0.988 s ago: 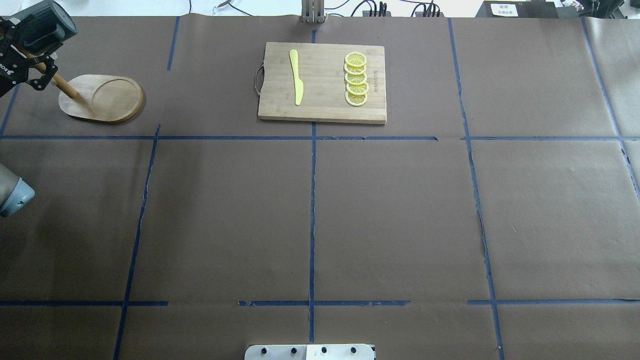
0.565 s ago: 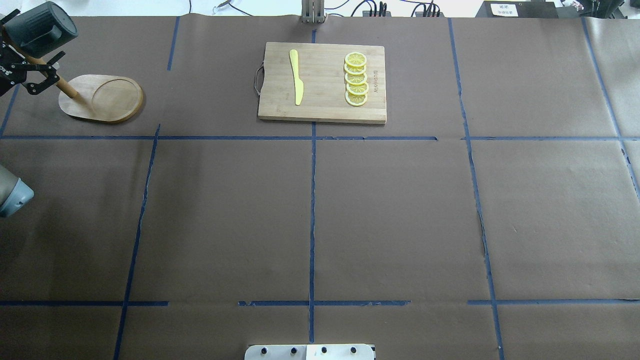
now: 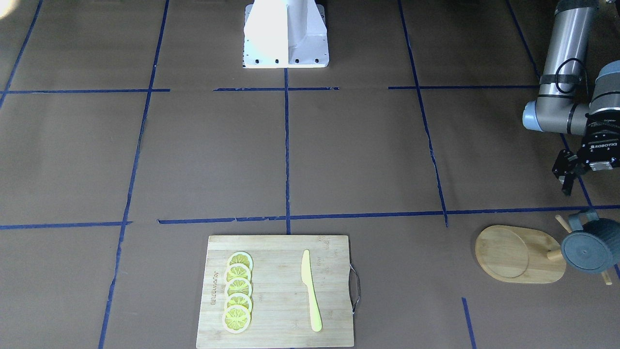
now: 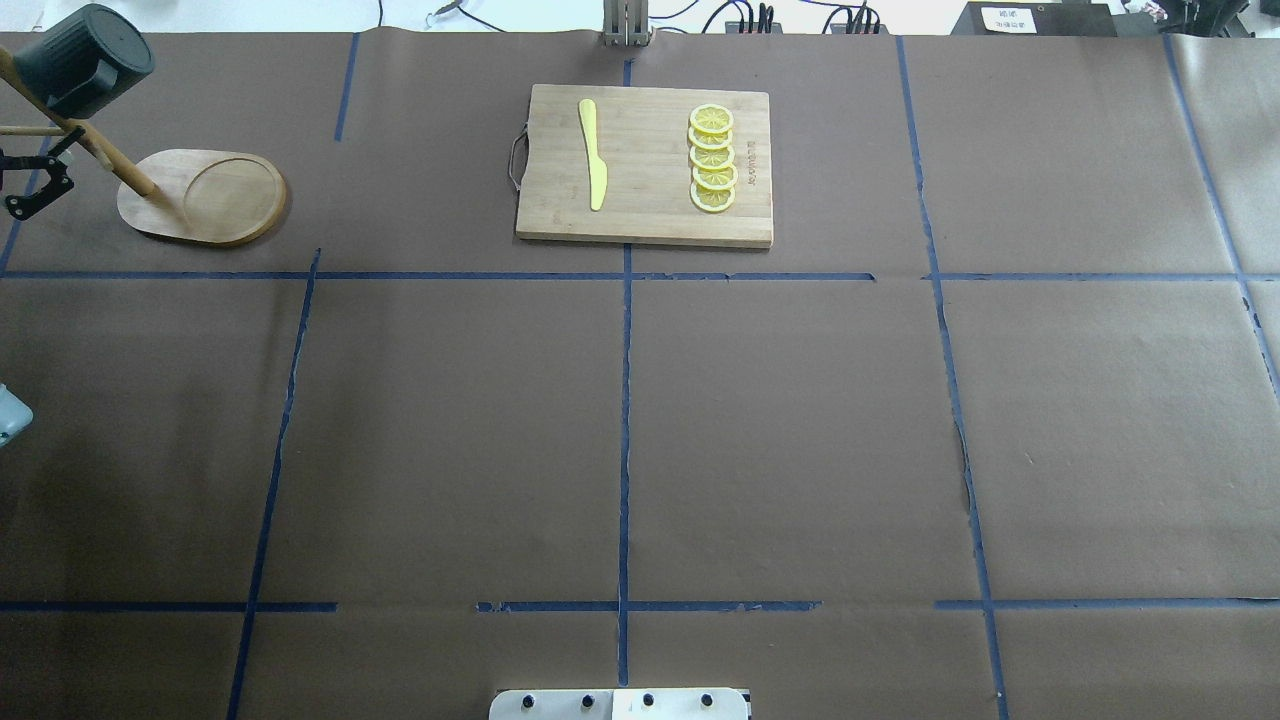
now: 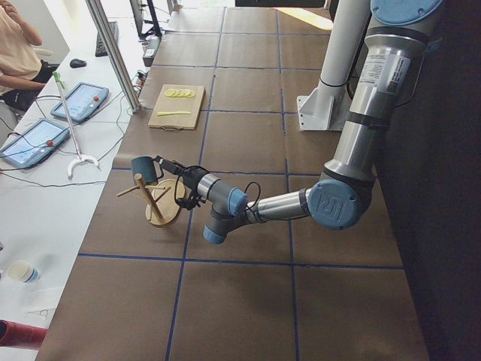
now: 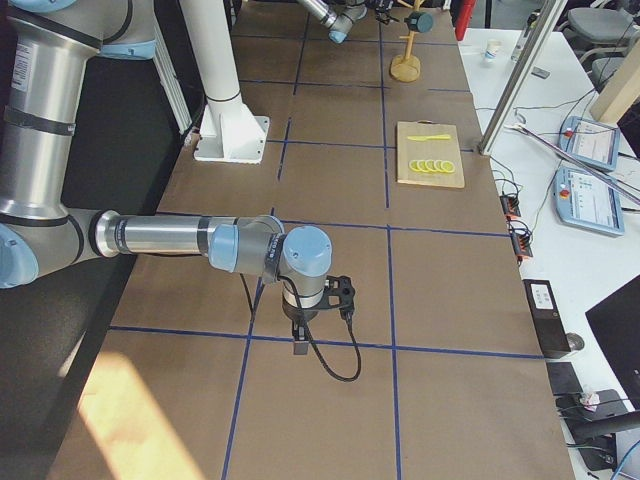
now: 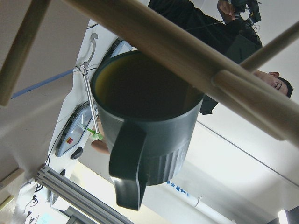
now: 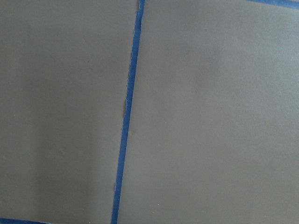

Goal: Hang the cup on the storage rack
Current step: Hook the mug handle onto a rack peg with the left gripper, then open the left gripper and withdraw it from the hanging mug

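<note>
The dark blue-grey cup (image 4: 85, 60) hangs on the top of the wooden storage rack (image 4: 215, 195) at the far left of the table, with nothing holding it. It also shows in the front view (image 3: 588, 252) above the rack's oval base (image 3: 513, 254). My left gripper (image 4: 38, 172) is open and empty, a little on the robot's side of the rack; one finger (image 3: 565, 180) shows in the front view. The left wrist view looks up at the cup (image 7: 145, 130) under a peg (image 7: 187, 60). My right gripper (image 6: 300, 345) hovers low over bare paper; it is empty, but I cannot tell whether it is open or closed.
A bamboo cutting board (image 4: 650, 225) with a yellow knife (image 4: 594, 150) and several lemon slices (image 4: 712, 158) lies at the far middle. The robot's base (image 3: 286, 34) stands at the near edge. Blue tape lines cross the brown paper.
My left gripper has drawn back from the rack's post toward the robot, partly out of the overhead view. The cup stays on the rack.
</note>
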`<control>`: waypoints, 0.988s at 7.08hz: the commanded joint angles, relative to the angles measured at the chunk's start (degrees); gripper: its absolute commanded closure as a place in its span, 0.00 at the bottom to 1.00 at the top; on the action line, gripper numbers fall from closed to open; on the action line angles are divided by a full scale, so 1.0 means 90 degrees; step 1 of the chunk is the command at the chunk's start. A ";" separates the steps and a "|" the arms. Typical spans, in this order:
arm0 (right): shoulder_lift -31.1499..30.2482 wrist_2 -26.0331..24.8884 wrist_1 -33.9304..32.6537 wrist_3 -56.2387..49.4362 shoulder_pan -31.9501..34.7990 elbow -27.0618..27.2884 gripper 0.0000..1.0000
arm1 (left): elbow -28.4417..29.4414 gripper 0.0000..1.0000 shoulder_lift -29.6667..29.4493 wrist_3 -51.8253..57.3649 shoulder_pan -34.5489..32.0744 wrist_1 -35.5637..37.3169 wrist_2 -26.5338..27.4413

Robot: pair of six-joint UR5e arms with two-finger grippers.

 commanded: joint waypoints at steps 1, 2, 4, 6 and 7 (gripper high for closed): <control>0.0000 0.0005 0.0000 0.0000 0.0000 0.0000 0.00 | -0.0938 0.00 0.0803 0.0626 -0.0002 -0.0100 -0.0069; 0.0010 0.0005 0.0000 0.0000 0.0000 0.0000 0.00 | -0.1349 0.00 0.1146 0.1559 0.0008 -0.0071 -0.0330; 0.0010 -0.0004 0.0000 0.0000 0.0000 0.0000 0.00 | -0.1724 0.00 0.1295 0.4153 -0.0079 0.0229 -0.1782; -0.0029 0.0005 0.0000 0.0000 0.0000 0.0010 0.00 | -0.1725 0.00 0.1383 0.7706 -0.0119 0.1408 -0.2731; -0.0029 0.0005 0.0000 0.0000 0.0000 0.0000 0.00 | -0.1725 0.00 0.1471 0.8775 -0.0215 0.1761 -0.2803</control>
